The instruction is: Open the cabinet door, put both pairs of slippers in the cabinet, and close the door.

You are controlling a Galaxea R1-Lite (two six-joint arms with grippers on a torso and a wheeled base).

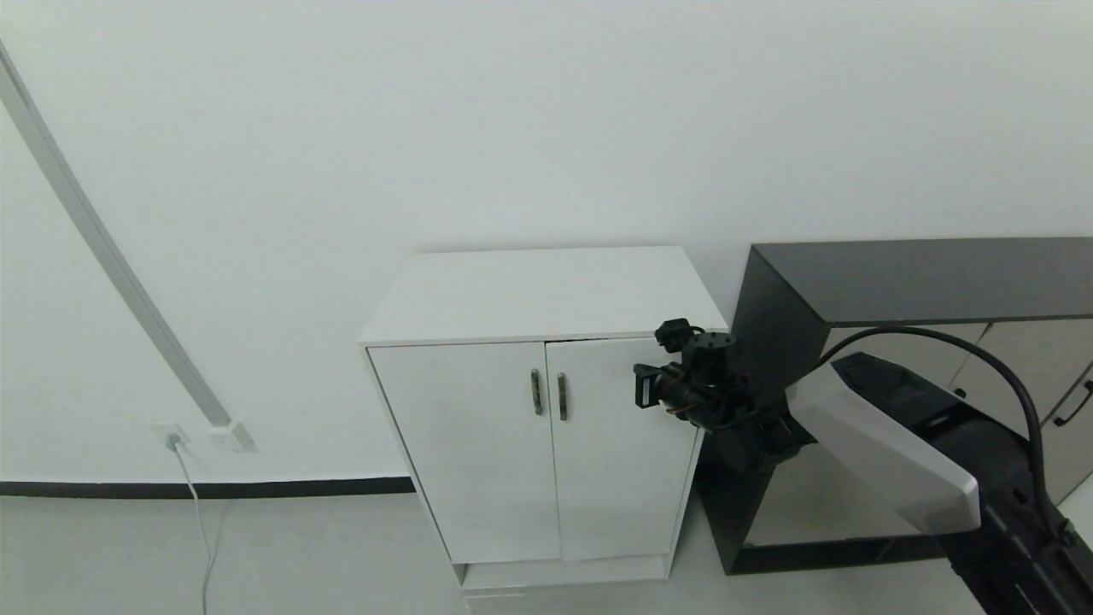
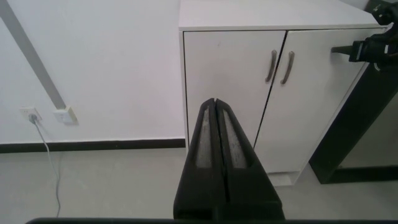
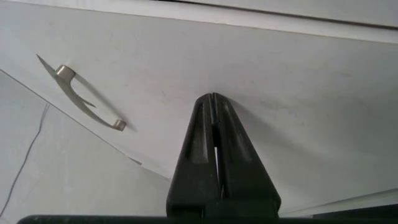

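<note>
We see the white cabinet (image 1: 546, 295) standing on the pale floor (image 1: 299, 555) against the wall, a little toward 6 o'clock from the centre of the head view; its left door (image 1: 465, 444) and right door (image 1: 615, 478) both lie flat across the front, with a thin dark line along the top edge of the right one; the two slim upright handles (image 1: 536, 392) sit side by side where the doors meet.

The right gripper (image 1: 647, 386) hangs at 3 o'clock from the handles, over the upper outer part of the right door; in its wrist view its fingers (image 3: 202, 134) are pressed together with nothing between them and the tip points at the door face; we cannot tell whether it touches the panel.

The left gripper (image 2: 215, 102) is held well back from the cabinet, aimed at the left door; its fingers are likewise closed on nothing.

A dark sideboard (image 1: 897, 273) stands just beside the cabinet at its 3 o'clock; at 9 o'clock from the cabinet, low on the wall, a wall socket (image 1: 171, 431) holds a plug, and its cable (image 1: 201, 530) trails down toward 6 o'clock onto the floor.
</note>
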